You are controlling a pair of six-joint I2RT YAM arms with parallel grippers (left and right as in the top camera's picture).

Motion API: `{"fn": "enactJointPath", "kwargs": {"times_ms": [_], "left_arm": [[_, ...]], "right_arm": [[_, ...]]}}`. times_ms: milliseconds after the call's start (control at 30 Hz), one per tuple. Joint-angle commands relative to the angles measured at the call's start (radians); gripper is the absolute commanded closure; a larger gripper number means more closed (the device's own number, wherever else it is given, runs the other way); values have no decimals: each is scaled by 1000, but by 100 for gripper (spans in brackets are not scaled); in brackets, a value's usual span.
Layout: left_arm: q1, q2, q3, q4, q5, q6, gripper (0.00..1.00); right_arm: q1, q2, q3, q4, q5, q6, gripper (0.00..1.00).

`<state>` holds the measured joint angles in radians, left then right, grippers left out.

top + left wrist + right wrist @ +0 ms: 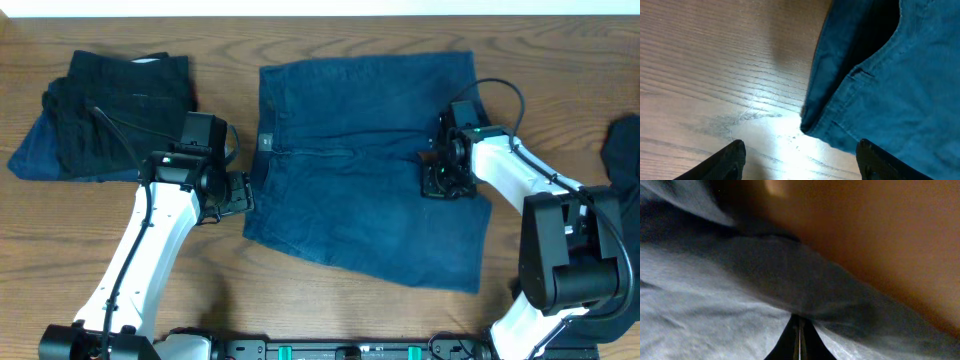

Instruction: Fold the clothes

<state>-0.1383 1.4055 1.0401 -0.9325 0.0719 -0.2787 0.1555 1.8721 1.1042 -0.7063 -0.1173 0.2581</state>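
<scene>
1. Brown wood-grain table (330,310), with lamp glare on it in the left wrist view.
2. Count: two white arms, one pair of denim shorts (360,180), one stack of dark clothes (110,110), one stray dark garment (625,150).
3. The shorts lie spread flat mid-table, between the arms.
4. The stack sits far left, black over navy. The stray garment is cut off by the right edge.
5. Left gripper (238,195) – jaws apart and empty, over bare wood just beside the shorts' left edge.
6. Right gripper (445,175) – fingers pressed together, pinching the shorts' cloth near their right edge.
</scene>
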Motion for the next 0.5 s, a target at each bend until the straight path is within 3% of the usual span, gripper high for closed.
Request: {"fn": "enactJointPath", "kwargs": {"times_ms": [0, 267, 467], "left_arm": [[6, 9, 3, 5, 0, 19, 27], [6, 9, 3, 5, 54, 16, 23], [6, 9, 3, -51, 156, 16, 22]], "right_arm": [[-25, 26, -12, 58, 74, 19, 96], [-53, 25, 7, 124, 72, -44, 86], [-52, -47, 130, -61, 73, -57, 81]]}}
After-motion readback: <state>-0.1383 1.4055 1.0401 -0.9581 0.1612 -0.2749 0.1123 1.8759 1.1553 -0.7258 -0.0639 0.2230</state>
